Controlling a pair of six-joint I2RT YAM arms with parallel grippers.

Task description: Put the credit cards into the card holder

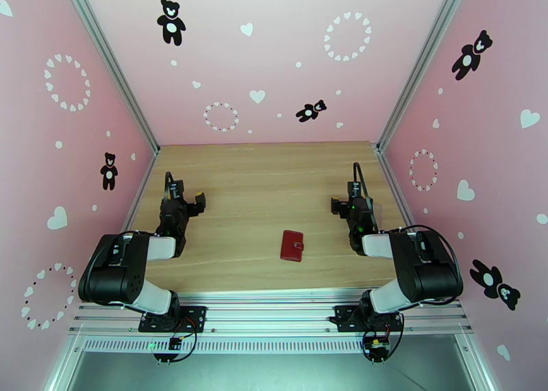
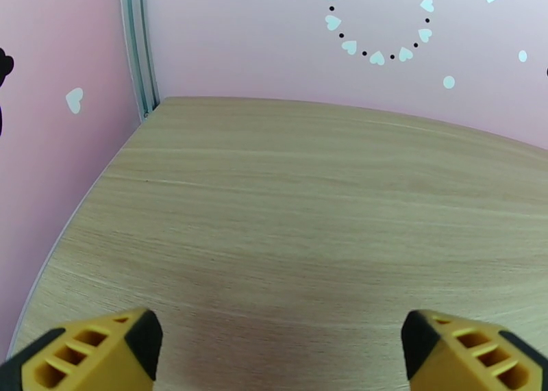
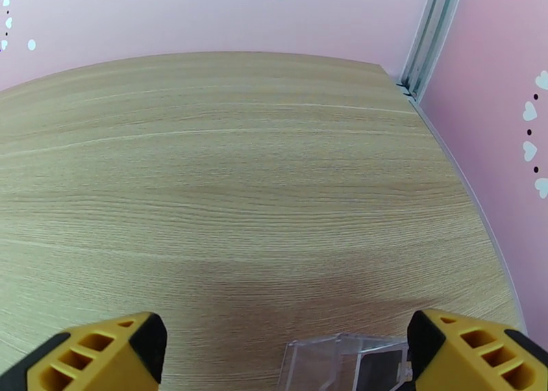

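Both jaws far from card holder point(image 1: 292, 246)

We see matt light wood-grain table point(image 2: 308, 200), dark red leather-look card holder point(image 1: 292, 246) with slight sheen, clear glossy plastic case point(image 3: 335, 361), matt yellow plastic fingertips point(image 2: 82, 355), bare metal frame rails point(image 1: 274, 313)

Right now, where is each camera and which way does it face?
Top: above and behind, looking down on table and red wallet; left arm and right arm show.
Left wrist: on left arm, facing far-left corner; open left tool shows.
Right wrist: on right arm, facing far-right corner; open right tool, clear case.
All share the wooden table.
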